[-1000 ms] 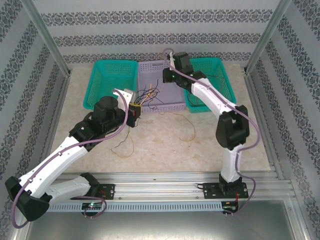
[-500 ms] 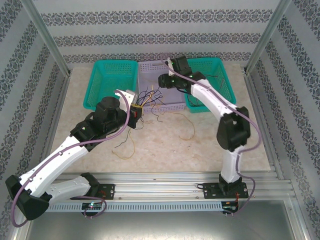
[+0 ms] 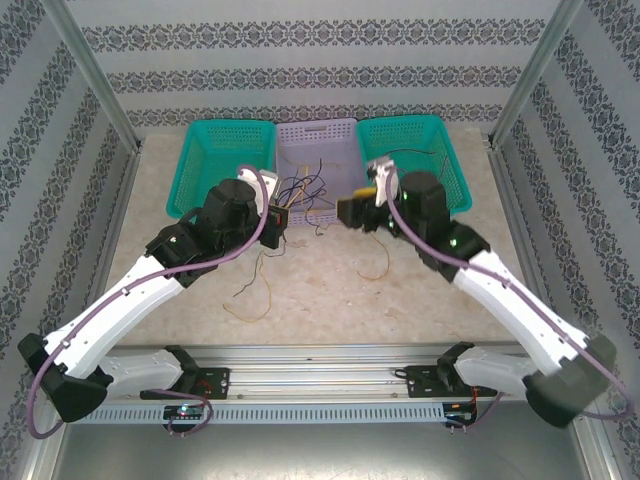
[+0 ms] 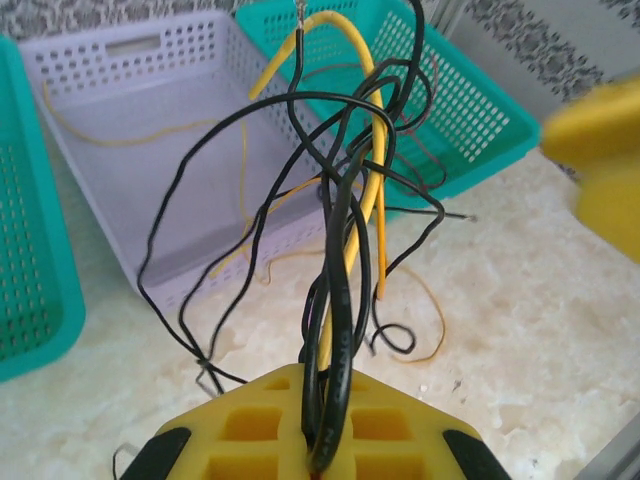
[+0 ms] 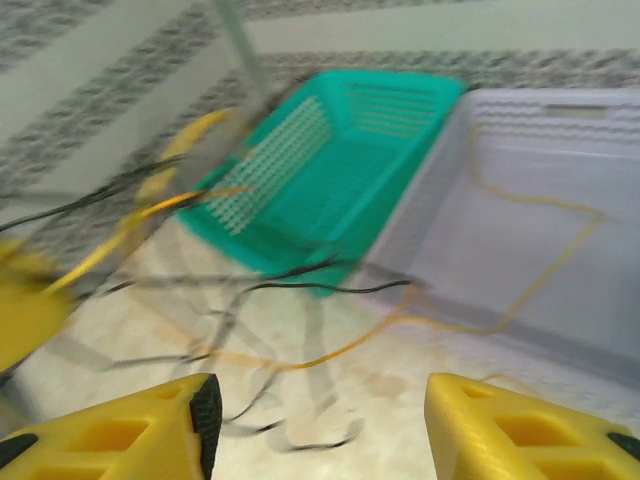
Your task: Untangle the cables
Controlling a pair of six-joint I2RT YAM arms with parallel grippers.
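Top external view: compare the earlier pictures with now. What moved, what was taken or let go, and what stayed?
The right claw swung back from above the baskets to just in front of them, and opened. The left claw stayed shut on the cables, shifting only slightly. The baskets stayed put.

**A robotics lab workcell**

A laboratory test cell is indicated. The table [image 3: 330, 300] is enclosed by bare aluminium posts [image 3: 95, 85] and by wall panels [image 3: 320, 60] printed with a repeating ornamental pattern. Two white robot arms [image 3: 130, 300] are bolted to metal rails [image 3: 320, 360] at the near edge, and a slotted cable duct [image 3: 300, 412] is run beneath them. Perforated plastic baskets [image 3: 232, 123] are set in a row at the back.
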